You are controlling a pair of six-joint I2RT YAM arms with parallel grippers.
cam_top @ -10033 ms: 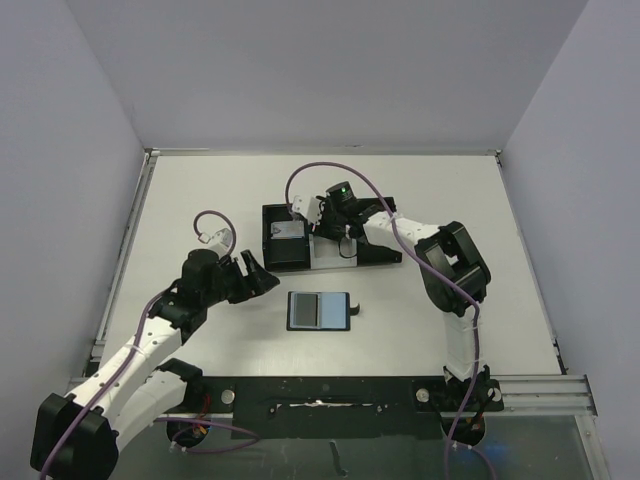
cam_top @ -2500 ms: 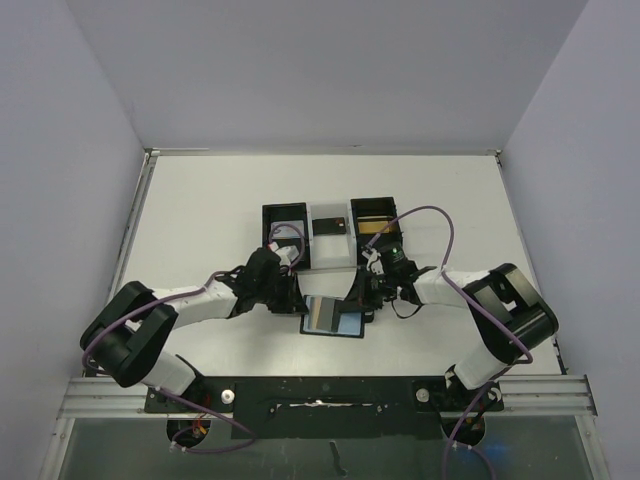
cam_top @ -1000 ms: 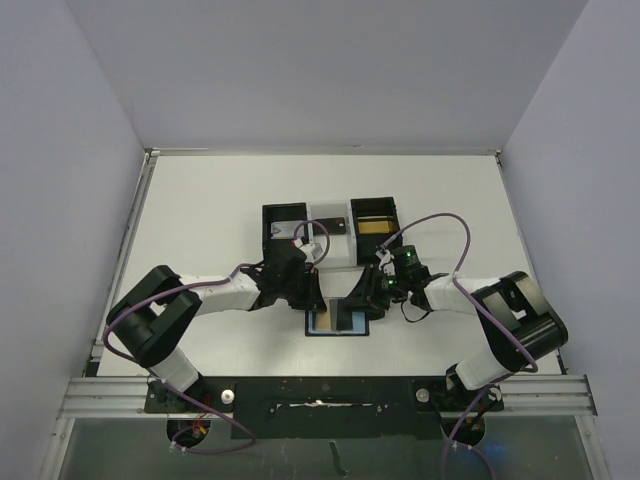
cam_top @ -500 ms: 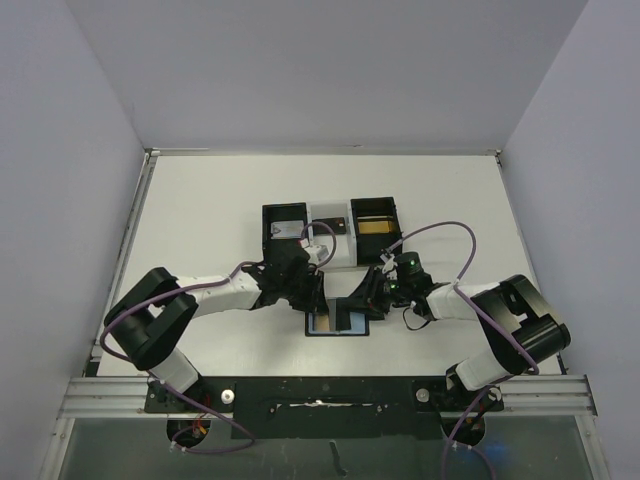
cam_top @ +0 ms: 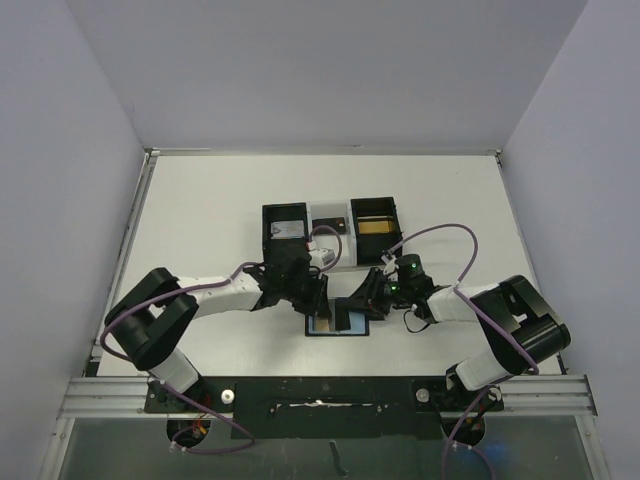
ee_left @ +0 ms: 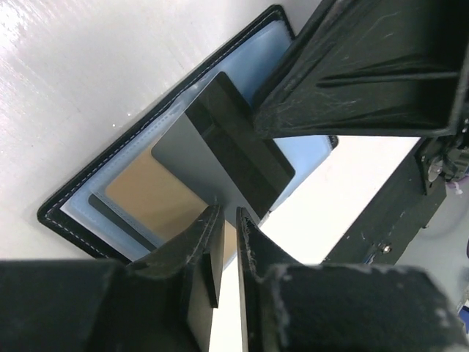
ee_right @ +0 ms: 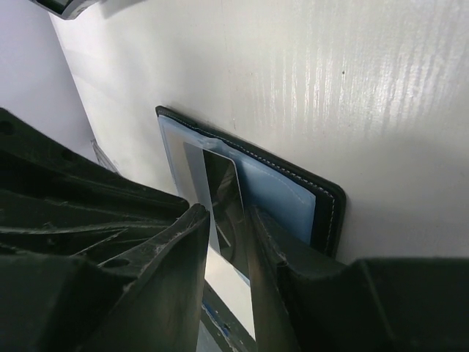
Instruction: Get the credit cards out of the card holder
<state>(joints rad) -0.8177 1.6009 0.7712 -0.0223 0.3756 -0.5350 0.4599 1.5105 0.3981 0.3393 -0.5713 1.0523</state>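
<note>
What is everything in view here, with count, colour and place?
card holder: one, black with blue-grey pockets, open flat at the table's near middle
grey card: one, dark stripe, tilted, partly out of the holder
gold-tan card: one, in the holder's other pocket
open-top boxes: two, black, far middle; the right one holds something gold
white compartment: one, between the boxes
table: one, white
cables: two, purple, looping over the arms
left gripper: one, black, at the grey card's corner; grip unclear
right gripper: one, black, fingers either side of the grey card; grip unclear
</note>
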